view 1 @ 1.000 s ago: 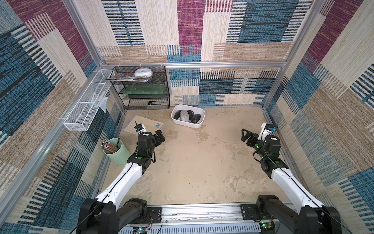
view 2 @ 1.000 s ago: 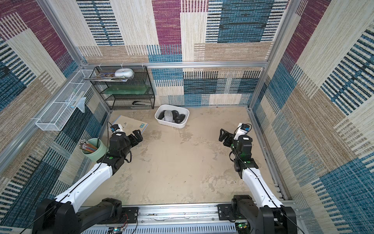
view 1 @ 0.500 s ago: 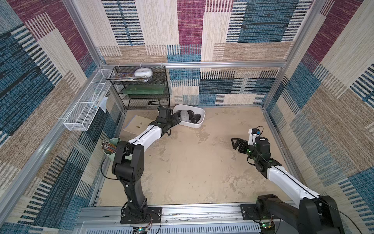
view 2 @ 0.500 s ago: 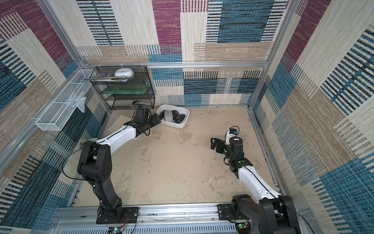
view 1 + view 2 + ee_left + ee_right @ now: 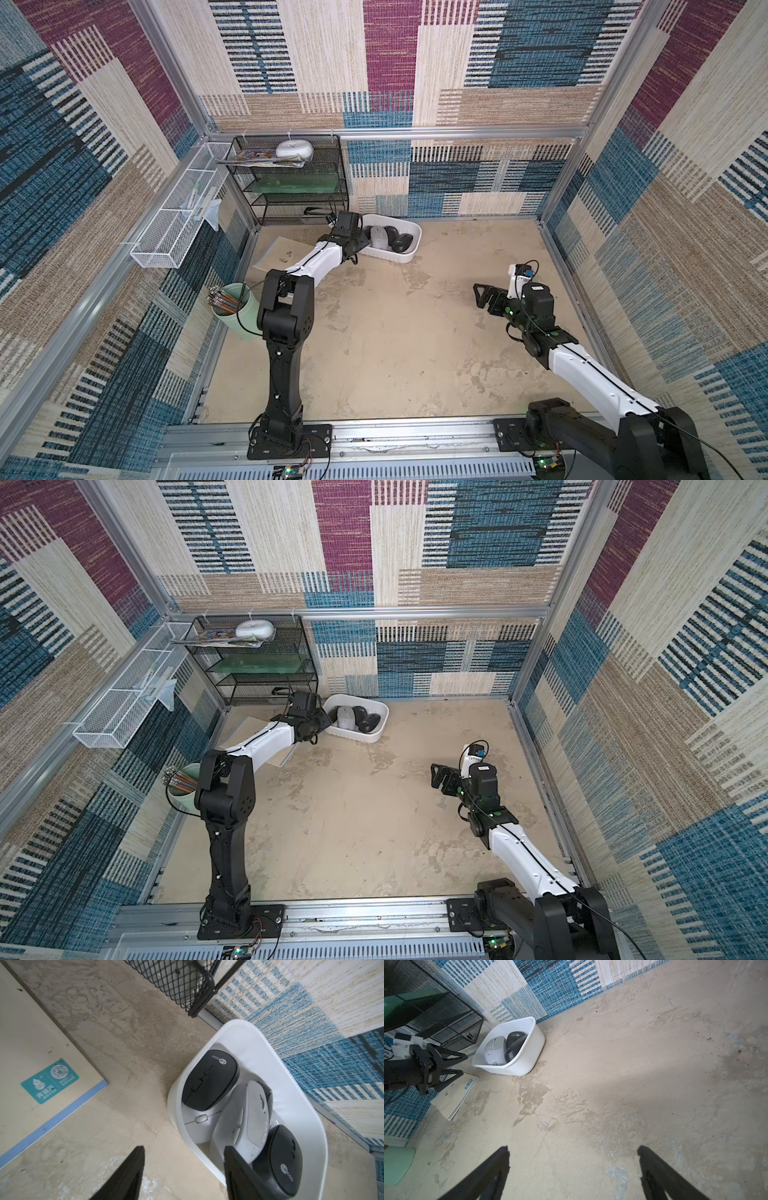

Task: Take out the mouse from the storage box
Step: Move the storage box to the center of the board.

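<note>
left claw (image 5: 184,1148) part open, astride box (image 5: 395,257) rim, inner tip (image 5: 234,1165) by grey mouse (image 5: 245,1120), gripping nothing. mice (image 5: 402,243) all in box, upper centre in both top views. right claw (image 5: 573,1148) wide open, empty.

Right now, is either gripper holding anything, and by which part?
Nothing is held. The left gripper stands open at the storage box rim, closed on none of the mice; the right gripper hangs open over the table.

The storage box (image 5: 291,1101) is white, the cup (image 5: 235,324) pale green. Some mice are black. The walls (image 5: 390,62) are striped blue, maroon, beige.
</note>
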Controlling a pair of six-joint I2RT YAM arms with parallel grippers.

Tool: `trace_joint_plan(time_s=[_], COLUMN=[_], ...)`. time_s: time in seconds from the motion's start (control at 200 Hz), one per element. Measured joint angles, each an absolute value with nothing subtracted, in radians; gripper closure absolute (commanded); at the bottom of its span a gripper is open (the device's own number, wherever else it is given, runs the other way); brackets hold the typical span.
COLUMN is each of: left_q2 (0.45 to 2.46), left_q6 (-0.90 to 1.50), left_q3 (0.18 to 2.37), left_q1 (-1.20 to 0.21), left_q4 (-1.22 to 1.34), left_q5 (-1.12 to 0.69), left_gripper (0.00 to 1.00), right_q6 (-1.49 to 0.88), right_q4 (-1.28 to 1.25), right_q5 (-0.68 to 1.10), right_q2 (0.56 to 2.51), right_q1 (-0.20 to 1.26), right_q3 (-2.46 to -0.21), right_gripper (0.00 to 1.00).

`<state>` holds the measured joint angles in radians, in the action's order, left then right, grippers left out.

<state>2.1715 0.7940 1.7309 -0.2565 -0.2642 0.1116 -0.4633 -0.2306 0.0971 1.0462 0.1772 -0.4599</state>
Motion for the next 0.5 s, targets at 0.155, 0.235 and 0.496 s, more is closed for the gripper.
trace_joint_plan(time_s=[0.155, 0.235, 0.496], left_q2=[2.241, 2.267, 2.337], left_q6=[0.816, 0.830, 0.838], left_q3=[1.819, 1.855, 1.956], left_q1=[-0.244, -0.238, -0.239], left_q4=[-0.297, -0.314, -0.365], left_q5=[0.105, 0.105, 0.105], left_gripper=[0.47, 0.50, 0.61], right_q6=[-0.458, -0.458, -0.457], right_q4=[-0.231, -0.231, -0.231], right_q5=[0.094, 0.093, 0.090], right_q2=[1.044, 1.046, 1.055], right_q1=[0.183, 0.184, 0.192], right_q3=[-0.456, -0.456, -0.456], right_gripper=[0.01, 0.01, 0.01])
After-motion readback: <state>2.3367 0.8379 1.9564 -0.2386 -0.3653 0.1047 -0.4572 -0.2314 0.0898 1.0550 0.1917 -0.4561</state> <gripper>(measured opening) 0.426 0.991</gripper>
